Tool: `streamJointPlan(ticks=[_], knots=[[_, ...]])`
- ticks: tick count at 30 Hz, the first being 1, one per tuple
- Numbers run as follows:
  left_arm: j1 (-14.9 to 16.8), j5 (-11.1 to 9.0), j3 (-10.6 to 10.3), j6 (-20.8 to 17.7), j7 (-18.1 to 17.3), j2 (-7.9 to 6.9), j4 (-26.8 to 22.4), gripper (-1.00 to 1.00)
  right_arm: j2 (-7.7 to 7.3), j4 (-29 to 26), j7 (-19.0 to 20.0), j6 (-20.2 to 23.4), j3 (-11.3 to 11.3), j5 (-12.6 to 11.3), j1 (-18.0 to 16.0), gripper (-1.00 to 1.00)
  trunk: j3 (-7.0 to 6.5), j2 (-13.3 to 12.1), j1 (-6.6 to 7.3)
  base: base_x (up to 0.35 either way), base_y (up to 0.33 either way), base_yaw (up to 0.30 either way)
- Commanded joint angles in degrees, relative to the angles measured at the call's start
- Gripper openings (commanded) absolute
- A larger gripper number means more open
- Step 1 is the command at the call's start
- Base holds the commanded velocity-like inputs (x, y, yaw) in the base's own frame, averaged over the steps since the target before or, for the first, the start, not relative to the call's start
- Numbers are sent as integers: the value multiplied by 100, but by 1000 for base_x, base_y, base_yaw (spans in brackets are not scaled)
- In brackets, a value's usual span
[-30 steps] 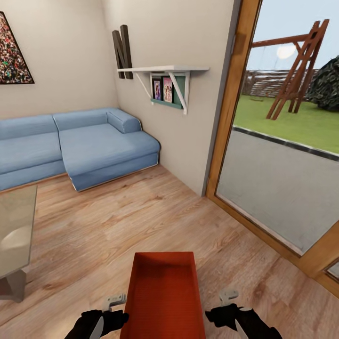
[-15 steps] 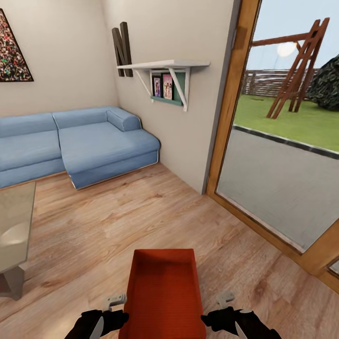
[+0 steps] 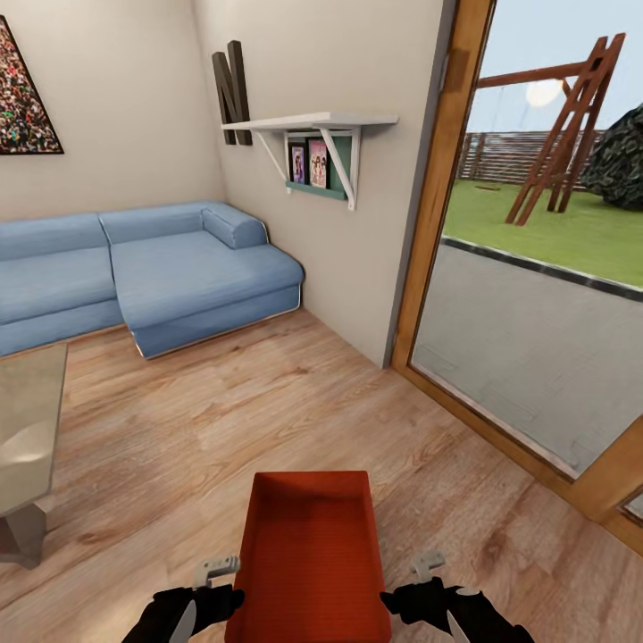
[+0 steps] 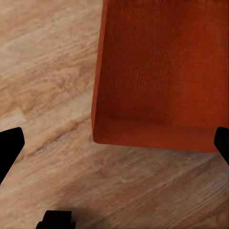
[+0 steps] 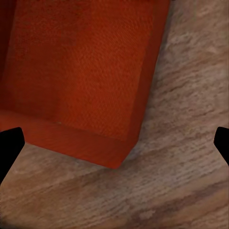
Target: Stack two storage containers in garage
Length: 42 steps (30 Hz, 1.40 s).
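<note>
One storage container [image 3: 311,558], an orange-red open-topped bin, sat on the light wood plank floor [image 3: 268,420] of the living room, right in front of me and between my two arms. My left hand [image 3: 207,580] hung just beside its left wall and my right hand [image 3: 430,576] just beside its right wall, each apart from the bin. In the left wrist view the fingertips [image 4: 9,148] stood wide at the frame edges with the container's corner [image 4: 157,90] and bare planks between them, so that hand was open and empty. The right wrist view showed the same: dark fingertips [image 5: 9,148] spread far apart, the bin's corner [image 5: 81,81] below them, nothing gripped.

Beyond the bin, the blue sectional sofa [image 3: 152,272] ran along the beige walls into the corner. A glossy grey low table [image 3: 27,429] stood at my left. A speckled framed picture [image 3: 22,98] hung above the sofa, and a white wall shelf [image 3: 313,134] carried small framed photos. At my right a wood-framed glass door [image 3: 536,295] looked out on grass and a wooden swing frame [image 3: 572,116].
</note>
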<state>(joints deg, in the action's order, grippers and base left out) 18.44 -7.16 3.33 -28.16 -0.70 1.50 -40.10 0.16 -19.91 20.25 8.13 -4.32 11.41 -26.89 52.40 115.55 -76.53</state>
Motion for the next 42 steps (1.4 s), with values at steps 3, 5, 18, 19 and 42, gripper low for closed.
streamJointPlan(ticks=[3,5,18,19,42], knots=[[1,-40,28,66,-9,7,-7,100,5,-13,42,25,-56,14,0,100,5,2,1,0,0,0],[1,-37,28,107,-9,-5,-9,100,9,-14,16,23,-61,-147,0,100,5,2,1,0,0,0],[1,-33,28,135,0,7,-7,100,11,-13,-67,22,-41,-888,0,100,5,2,1,0,0,0],[1,-32,28,135,0,7,-7,100,11,-15,-71,22,-42,-890,0,100,5,2,1,0,0,0],[1,-31,28,135,2,-11,-7,100,11,-22,-575,-22,-11,-875,0,100,5,2,1,0,0,0]])
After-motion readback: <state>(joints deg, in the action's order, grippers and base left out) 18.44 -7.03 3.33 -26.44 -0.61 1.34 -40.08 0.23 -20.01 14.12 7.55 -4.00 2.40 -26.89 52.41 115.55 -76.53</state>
